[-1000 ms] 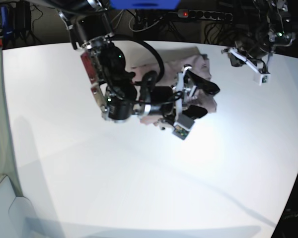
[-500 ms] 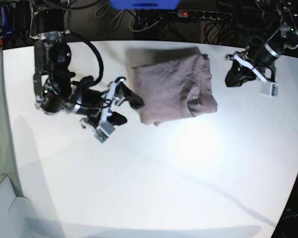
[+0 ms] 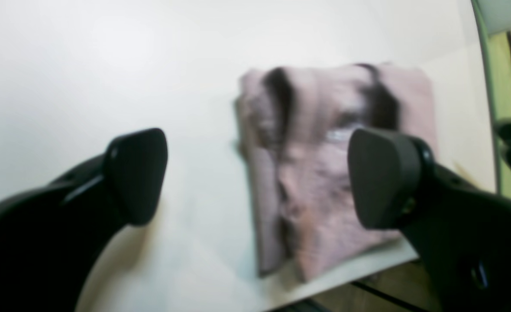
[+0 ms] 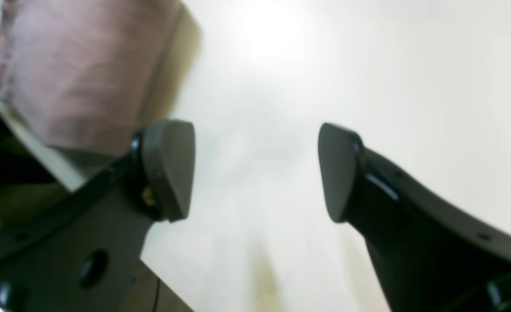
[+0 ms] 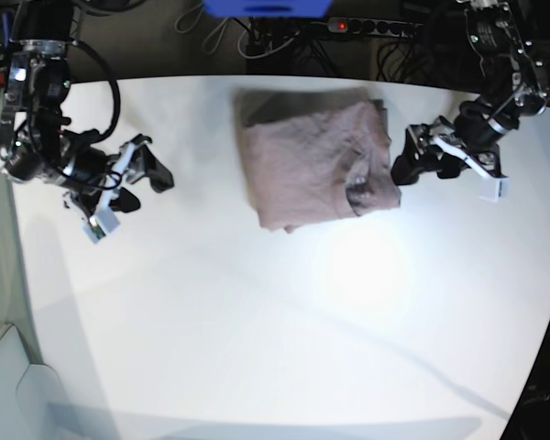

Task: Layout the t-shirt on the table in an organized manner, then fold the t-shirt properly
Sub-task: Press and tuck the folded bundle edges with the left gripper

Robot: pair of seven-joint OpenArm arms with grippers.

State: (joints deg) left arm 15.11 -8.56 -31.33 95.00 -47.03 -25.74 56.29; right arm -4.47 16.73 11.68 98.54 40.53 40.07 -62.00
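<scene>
Arms flanking folded t-shirt [image 5: 316,160]

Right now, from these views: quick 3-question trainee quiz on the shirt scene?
1. True or false: the left hand is clamped on the t-shirt.
2. The t-shirt lies: A) spread flat with sleeves out, B) folded into a compact block, C) hanging off the table.
3. Which hand sits farther from the t-shirt in the base view?

Key:
1. False; it is open, beside the shirt.
2. B.
3. The right hand.
</scene>
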